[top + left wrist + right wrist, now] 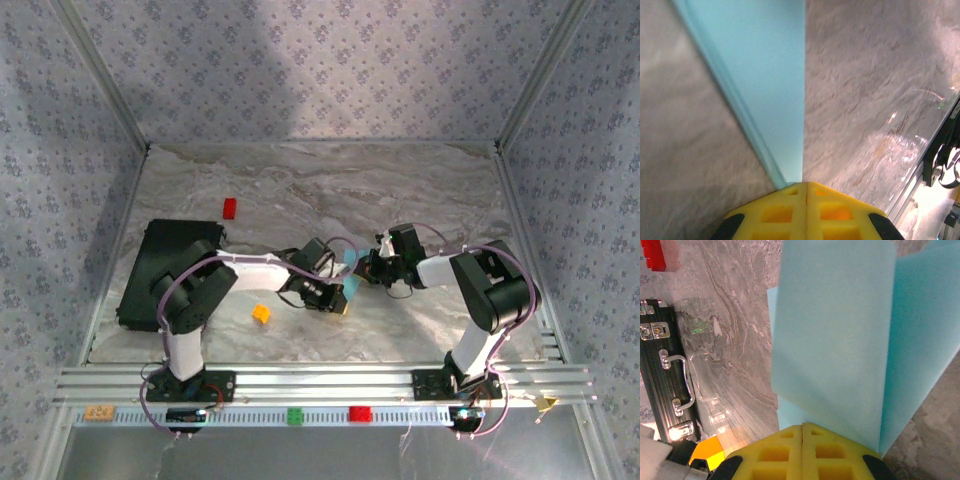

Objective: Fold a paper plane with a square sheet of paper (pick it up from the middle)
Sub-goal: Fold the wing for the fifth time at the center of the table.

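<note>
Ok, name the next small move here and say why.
The left hand's shut fingers slide along the fold while the right hand pinches the sheet of paper, and its folded layers splay apart in the right wrist view. So probably keep running the left fingers along the fold to press the crease.

The sheet of paper [840,340] shows pale cyan, a shade deeper on its right flap, and the left gripper [805,189] and right gripper [802,429] are bright yellow with black at the corners. The table [420,190] is grey marble streaked with lighter and darker veins, and against it stand out a red block [229,207], an orange block [261,313] and a black case [160,270] with silver latches. The walls [330,60] wear a pale lilac-grey print of small repeating flowers, while the front rail [420,382] is silver with a green block [295,415] and a second red block [359,413].
</note>
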`<state>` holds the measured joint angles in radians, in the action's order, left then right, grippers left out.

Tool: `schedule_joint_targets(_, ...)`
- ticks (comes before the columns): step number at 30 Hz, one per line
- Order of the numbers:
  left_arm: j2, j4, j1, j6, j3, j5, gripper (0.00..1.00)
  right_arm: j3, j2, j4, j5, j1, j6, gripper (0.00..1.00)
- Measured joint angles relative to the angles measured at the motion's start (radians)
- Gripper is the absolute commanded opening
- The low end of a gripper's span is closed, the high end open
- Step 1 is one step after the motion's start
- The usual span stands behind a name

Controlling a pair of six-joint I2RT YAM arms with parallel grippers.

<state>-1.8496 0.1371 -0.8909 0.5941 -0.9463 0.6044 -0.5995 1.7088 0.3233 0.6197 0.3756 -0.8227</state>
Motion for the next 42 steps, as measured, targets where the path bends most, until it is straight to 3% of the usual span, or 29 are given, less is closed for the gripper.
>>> schedule_joint_targets(10, 0.109, 0.114, -0.027, -0.002, 0.058, -0.012, 0.04, 0.0, 0.0, 0.0, 0.0, 0.0, 0.0, 0.05)
schedule_joint_targets(15, 0.151, 0.06, 0.012, 0.039, 0.046, -0.01, 0.04, 0.0, 0.0, 0.001, 0.0, 0.0, -0.004, 0.05)
schedule_joint_targets(20, 0.059, 0.006, 0.069, 0.077, -0.068, 0.004, 0.06, 0.0, -0.001, 0.001, -0.002, 0.0, -0.008, 0.05)
schedule_joint_targets(29, -0.123, -0.014, 0.078, 0.084, -0.214, 0.004, 0.04, 0.0, -0.001, 0.002, -0.002, 0.0, -0.016, 0.06)
schedule_joint_targets(37, -0.163, -0.007, 0.08, 0.068, -0.219, 0.001, 0.0, 0.0, -0.014, -0.012, -0.007, 0.0, -0.022, 0.08)
schedule_joint_targets(42, -0.126, -0.047, 0.082, 0.045, -0.144, 0.02, 0.0, 0.0, -0.104, -0.138, -0.073, -0.021, 0.01, 0.1)
